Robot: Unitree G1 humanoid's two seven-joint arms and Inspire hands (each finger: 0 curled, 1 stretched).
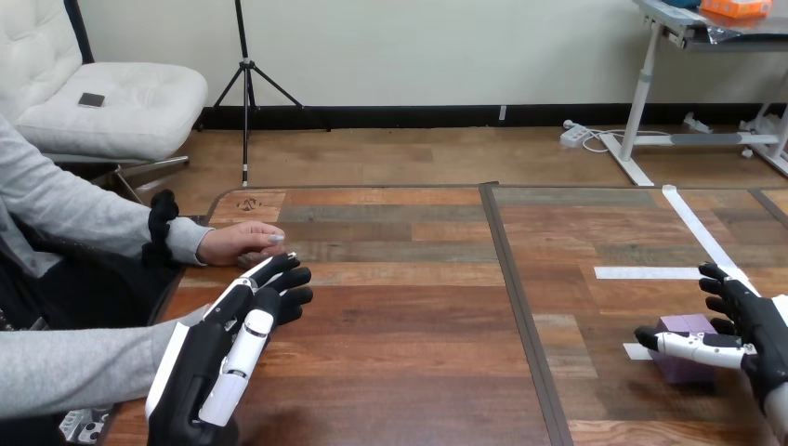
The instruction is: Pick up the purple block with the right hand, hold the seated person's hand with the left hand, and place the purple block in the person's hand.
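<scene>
The block (683,370) was a soft purple, darker on its near face. Both the left hand (209,362) and the right hand (757,330) were black with white shells. The table (409,307) showed planks of brown, reddish and grey wood grain, split by a dark seam (520,307). Strips of white tape (692,223) crossed its right part.

Wooden table (400,325), white tape strips (646,273)

The purple cuboid block (683,370) sits on the wooden counter (418,325) at the near right, with the robot's right hand (757,339) just right of it, thumb across it. The left hand (218,358) is near left, and the person's hand (242,243) rests on the counter just beyond it.
</scene>
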